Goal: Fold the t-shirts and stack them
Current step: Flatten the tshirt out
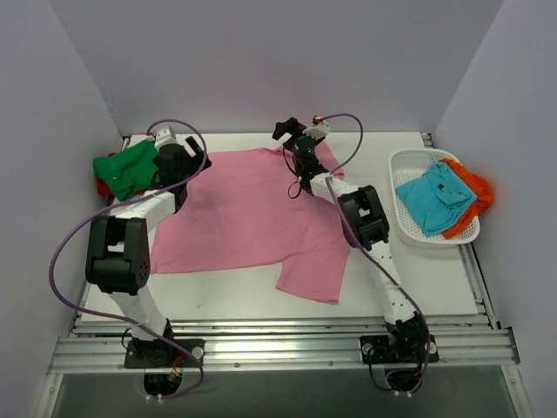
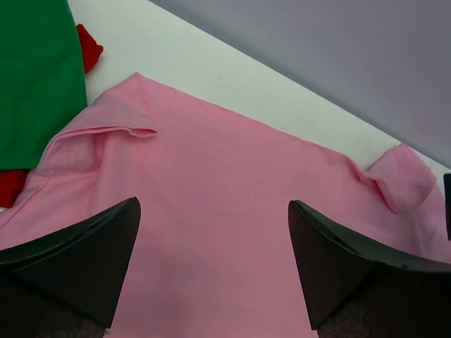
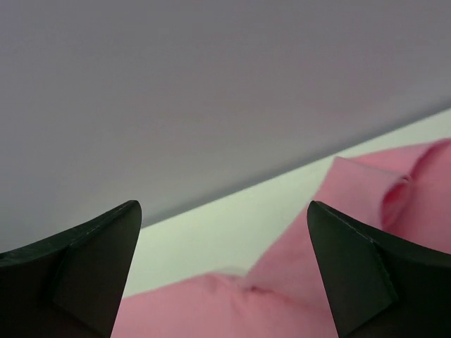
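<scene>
**A:** So where are we on the shirt pile? Anything actually folded yet?

**B:** Starting from our side: the pink shirt (image 1: 244,209) is spread out across the middle of the table (image 1: 218,296), with one sleeve (image 1: 312,277) sticking out toward us. No fold in the body that we can see. There's just a small flap turned over at its far left corner and another farther right along its far edge, so we'd call that one laid out but not started.

**A:** And the rest?

**B:** Off to the right, the teal shirt (image 1: 433,197) and the orange shirt (image 1: 474,190) are bunched up in the white basket (image 1: 416,154), so those two are untouched. Farther back, both arms are at the pink shirt's far edge. The left gripper (image 2: 213,205) hovers over the cloth with its fingers spread wide, pinching nothing. The right gripper (image 3: 223,208) is also wide apart and empty, over the far edge and looking toward the back wall.

**A:** Any stack at all?

**B:** Maybe. In the far left corner the green shirt (image 1: 129,167) lies on top of the red shirt (image 2: 88,51), just beside the pink one. We'd guess that's our stack so far, though we can't tell how neat the folds are. So roughly two down, pink next, and two still waiting.
</scene>
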Action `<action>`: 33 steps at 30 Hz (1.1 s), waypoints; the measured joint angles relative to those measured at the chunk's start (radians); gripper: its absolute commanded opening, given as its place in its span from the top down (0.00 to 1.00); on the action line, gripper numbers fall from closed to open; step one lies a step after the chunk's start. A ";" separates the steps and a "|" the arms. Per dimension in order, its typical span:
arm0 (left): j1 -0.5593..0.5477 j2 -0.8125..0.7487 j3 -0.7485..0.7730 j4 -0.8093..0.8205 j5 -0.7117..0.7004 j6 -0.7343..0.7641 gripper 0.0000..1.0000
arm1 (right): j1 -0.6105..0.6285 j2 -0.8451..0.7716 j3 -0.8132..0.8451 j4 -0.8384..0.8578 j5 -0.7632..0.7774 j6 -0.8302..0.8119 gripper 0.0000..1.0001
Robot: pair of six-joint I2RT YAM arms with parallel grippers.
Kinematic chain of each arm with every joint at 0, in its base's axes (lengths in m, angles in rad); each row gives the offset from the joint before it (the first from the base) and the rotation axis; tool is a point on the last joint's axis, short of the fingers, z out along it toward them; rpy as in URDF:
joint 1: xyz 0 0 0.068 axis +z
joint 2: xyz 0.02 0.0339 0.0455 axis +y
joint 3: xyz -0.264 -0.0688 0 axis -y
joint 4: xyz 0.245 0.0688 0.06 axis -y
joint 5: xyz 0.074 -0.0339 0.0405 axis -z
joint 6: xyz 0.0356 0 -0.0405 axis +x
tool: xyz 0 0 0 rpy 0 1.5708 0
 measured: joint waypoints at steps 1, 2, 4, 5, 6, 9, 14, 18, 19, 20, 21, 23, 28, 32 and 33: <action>-0.003 -0.006 -0.003 0.000 -0.002 0.001 0.05 | 0.000 -0.076 -0.121 0.006 0.006 -0.004 0.00; -0.007 -0.014 -0.007 0.000 -0.004 0.002 0.04 | 0.000 -0.135 -0.201 0.010 0.018 -0.008 0.01; -0.013 -0.033 -0.018 -0.002 -0.007 -0.005 0.04 | 0.000 -0.263 -0.367 0.014 0.043 -0.011 0.01; -0.016 -0.045 -0.025 -0.004 -0.011 -0.010 0.04 | 0.003 -0.331 -0.438 0.005 0.065 -0.011 0.01; -0.020 -0.059 -0.035 -0.006 -0.018 -0.017 0.04 | 0.003 -0.394 -0.497 -0.020 0.086 -0.009 0.01; -0.035 -0.108 -0.079 -0.016 -0.055 -0.047 0.03 | 0.015 -0.571 -0.625 -0.122 0.187 0.005 0.00; -0.091 -0.241 -0.189 -0.094 -0.151 -0.130 0.02 | 0.070 -0.830 -0.826 -0.354 0.419 0.097 0.00; -0.163 -0.369 -0.282 -0.166 -0.233 -0.217 0.02 | 0.130 -0.950 -0.996 -0.528 0.506 0.219 0.00; -0.186 -0.392 -0.298 -0.181 -0.250 -0.233 0.02 | 0.149 -0.972 -1.038 -0.581 0.528 0.250 0.00; -0.206 -0.418 -0.315 -0.198 -0.270 -0.250 0.02 | 0.174 -0.990 -1.075 -0.642 0.547 0.286 0.00; -0.224 -0.440 -0.332 -0.215 -0.287 -0.264 0.02 | 0.213 -1.009 -1.112 -0.719 0.575 0.332 0.00; -0.253 -0.484 -0.367 -0.246 -0.317 -0.303 0.02 | 0.302 -1.041 -1.154 -0.854 0.605 0.420 0.00; -0.289 -0.585 -0.474 -0.318 -0.364 -0.364 0.01 | 0.577 -1.217 -1.273 -1.083 0.631 0.666 0.00; -0.344 -0.655 -0.533 -0.375 -0.390 -0.391 0.01 | 0.761 -1.405 -1.405 -1.207 0.620 0.854 0.04; -0.356 -0.673 -0.543 -0.388 -0.394 -0.395 0.01 | 0.803 -1.438 -1.429 -1.248 0.617 0.909 0.04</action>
